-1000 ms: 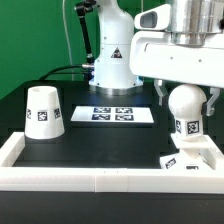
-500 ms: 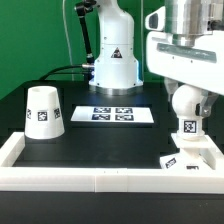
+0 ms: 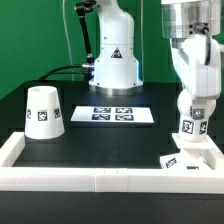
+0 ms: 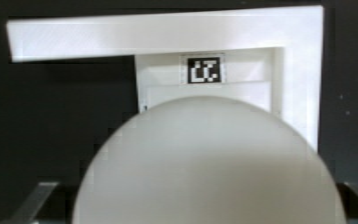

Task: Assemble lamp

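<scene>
Black tabletop (image 3: 100,145) fills the scene, fenced by a low white wall (image 3: 90,178) along the near edge and round the corner at the exterior view's right.

Nearest, in that corner and close against the wall, lies the flat base (image 3: 203,160) of the lamp, with a tag on the side that faces the camera. On it stands the bulb (image 3: 190,126). Its long axis is upright, with the stem down on the base and the ball end up. A tag on the stem faces the exterior camera.

The arm comes straight down from the top of the exterior view, directly over the bulb. Its hand is vertical and turned so that it looks narrow from this side. The gripper (image 3: 197,103) points down and covers only the top of the ball of the bulb, leaving the ball's lower part, the stem and its tag clear below it.

In the wrist view the rounded ball (image 4: 194,160) fills the space between the dark fingers (image 4: 39,203), which press its sides, so the pincer is clamped on the bulb. Beyond the ball a white tagged surface (image 4: 204,70) shows.

Farther back, at the exterior view's left and well apart from the bulb, the shade (image 3: 42,110) stands on its wide end with a tag toward the camera. The marker board (image 3: 120,115) lies flat at mid table. Behind it rises the arm's white pedestal (image 3: 113,55), with cables (image 3: 60,72) trailing beside it.
</scene>
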You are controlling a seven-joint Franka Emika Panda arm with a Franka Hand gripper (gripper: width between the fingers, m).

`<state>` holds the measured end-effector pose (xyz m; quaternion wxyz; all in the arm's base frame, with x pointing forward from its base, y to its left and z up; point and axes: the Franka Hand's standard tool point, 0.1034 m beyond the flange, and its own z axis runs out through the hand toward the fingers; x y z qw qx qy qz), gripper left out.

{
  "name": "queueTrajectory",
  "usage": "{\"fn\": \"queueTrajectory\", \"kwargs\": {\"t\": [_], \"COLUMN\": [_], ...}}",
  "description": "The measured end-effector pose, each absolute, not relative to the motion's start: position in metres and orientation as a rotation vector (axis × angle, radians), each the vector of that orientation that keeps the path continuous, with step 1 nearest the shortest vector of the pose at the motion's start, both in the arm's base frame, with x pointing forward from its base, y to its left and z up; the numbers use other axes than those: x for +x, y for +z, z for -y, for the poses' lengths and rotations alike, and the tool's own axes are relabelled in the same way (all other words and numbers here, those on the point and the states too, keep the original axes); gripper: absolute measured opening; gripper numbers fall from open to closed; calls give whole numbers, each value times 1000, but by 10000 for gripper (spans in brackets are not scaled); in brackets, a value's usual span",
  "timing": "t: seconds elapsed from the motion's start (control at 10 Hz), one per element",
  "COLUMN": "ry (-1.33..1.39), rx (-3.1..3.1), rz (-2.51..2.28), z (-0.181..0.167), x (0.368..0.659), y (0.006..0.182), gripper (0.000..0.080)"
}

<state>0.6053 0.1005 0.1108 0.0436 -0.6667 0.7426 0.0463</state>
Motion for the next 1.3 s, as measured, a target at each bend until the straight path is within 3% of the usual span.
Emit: {"fn": "queueTrajectory", "kwargs": {"t": [0.5,1.3], "ry": [144,64], "rx": [-2068,-2781], "rz": [-2239,-1212], "z": [-103,-112], "x": [605,606], "y": [111,113], "gripper": [695,699]}}
